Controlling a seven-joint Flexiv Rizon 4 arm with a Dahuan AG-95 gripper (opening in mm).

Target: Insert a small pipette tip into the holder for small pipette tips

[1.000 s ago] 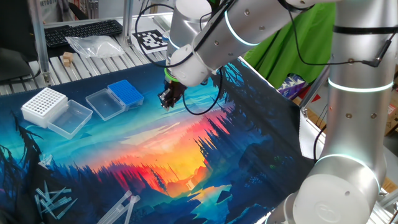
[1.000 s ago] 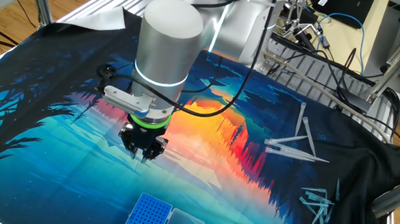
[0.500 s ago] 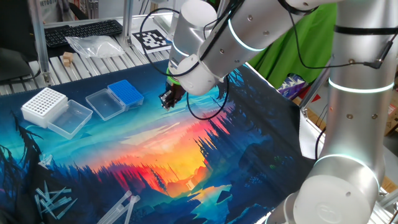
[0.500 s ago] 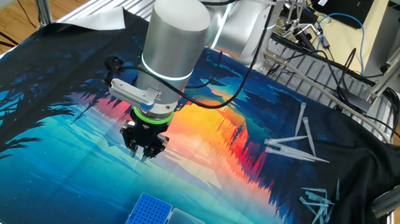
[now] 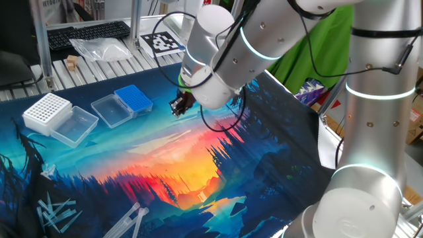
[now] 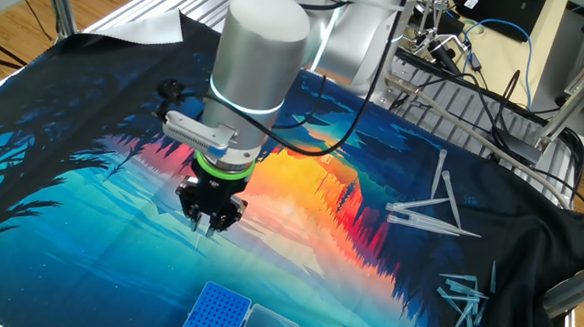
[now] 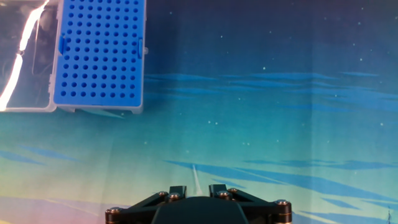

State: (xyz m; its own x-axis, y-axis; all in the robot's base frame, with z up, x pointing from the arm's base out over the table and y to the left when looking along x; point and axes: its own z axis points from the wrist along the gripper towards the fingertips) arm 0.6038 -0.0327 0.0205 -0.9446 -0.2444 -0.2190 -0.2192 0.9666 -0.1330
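The holder for small pipette tips (image 5: 134, 99) is a blue rack with a fine hole grid, and its clear lid (image 5: 109, 110) lies open beside it. It shows at the bottom edge in the other fixed view (image 6: 215, 313) and at the upper left in the hand view (image 7: 99, 53). My gripper (image 5: 177, 108) hangs above the mat to the right of the holder, apart from it. In the hand view a thin clear small pipette tip (image 7: 195, 177) sticks out between the fingers of my gripper (image 7: 198, 188), which is shut on it. The other fixed view shows the gripper (image 6: 210, 220) pointing down at the mat.
A white rack (image 5: 45, 110) with bigger holes and its clear lid (image 5: 75, 125) stand left of the holder. Loose pipette tips (image 5: 56, 215) lie at the mat's near left corner, and other loose tips (image 6: 428, 213) a little to the right along the near edge. A plastic bag (image 5: 102, 47) lies behind the mat.
The arm's wrist and forearm have swung a little to the right. The gripper itself has stayed almost in place above the mat, still holding the tip.
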